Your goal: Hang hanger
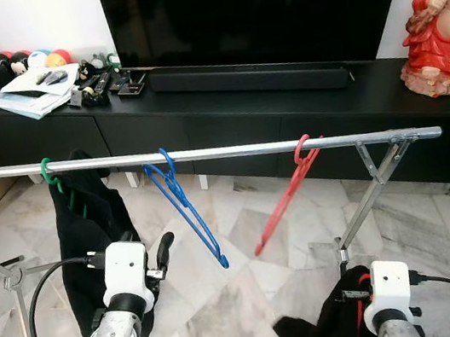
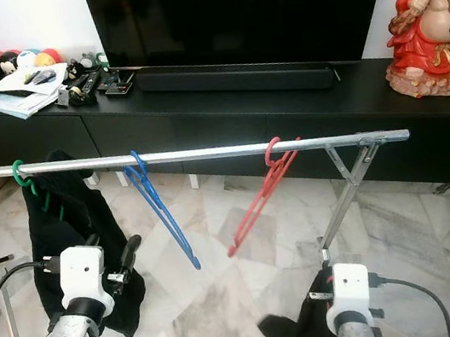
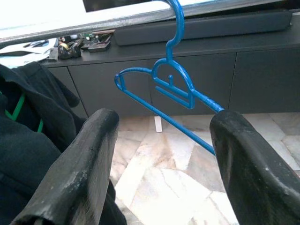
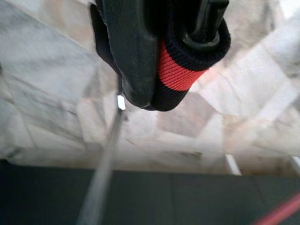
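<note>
Below the blue hanger [image 3: 176, 91] — left gripper [image 3: 164, 154] spread wide, empty.

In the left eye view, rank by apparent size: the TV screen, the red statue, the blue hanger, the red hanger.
1. TV screen, by far the largest.
2. Red statue, cut off by the frame edge.
3. Blue hanger and red hanger: both hang edge-on from the rail and look about alike, so I won't rank them.

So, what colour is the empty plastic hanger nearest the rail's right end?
Red, clearest in the left eye view.
</note>
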### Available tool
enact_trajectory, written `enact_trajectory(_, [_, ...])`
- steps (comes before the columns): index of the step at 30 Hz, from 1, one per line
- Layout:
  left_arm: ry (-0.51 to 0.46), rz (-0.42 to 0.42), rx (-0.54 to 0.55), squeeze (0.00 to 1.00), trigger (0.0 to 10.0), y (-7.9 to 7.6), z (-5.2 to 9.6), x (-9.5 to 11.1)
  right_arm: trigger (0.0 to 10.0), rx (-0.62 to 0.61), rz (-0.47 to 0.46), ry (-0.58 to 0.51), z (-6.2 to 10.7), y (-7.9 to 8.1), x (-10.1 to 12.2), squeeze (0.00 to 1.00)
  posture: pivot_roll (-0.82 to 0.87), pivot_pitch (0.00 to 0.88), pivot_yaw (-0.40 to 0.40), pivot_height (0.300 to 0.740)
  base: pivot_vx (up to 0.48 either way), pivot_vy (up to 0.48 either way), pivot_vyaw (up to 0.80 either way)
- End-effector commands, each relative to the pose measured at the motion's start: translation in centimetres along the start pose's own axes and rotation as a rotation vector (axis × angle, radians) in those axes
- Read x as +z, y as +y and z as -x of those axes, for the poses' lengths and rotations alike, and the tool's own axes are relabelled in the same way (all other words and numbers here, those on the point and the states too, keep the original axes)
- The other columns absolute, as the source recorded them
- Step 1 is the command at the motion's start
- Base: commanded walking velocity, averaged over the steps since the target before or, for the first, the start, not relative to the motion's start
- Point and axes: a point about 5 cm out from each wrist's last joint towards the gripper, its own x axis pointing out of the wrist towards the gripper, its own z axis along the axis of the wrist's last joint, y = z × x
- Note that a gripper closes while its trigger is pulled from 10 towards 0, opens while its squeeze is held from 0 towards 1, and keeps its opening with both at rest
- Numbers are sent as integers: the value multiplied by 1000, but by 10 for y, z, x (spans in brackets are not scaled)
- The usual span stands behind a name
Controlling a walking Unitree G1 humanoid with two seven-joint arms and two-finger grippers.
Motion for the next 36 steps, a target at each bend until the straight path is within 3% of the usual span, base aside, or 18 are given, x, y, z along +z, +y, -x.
enact_trajectory(1, [5, -5, -7, 0, 10000, 0, 1, 0, 10000, 20, 13, -35, -2, 5, 6, 0, 44, 77, 0, 740, 0, 0, 0])
enact_trajectory(36, [13, 31, -28, 0, 10000, -7, -1, -1, 10000, 97, 55, -41, -3, 15, 1, 0, 37, 66, 2, 740, 251, 0, 0])
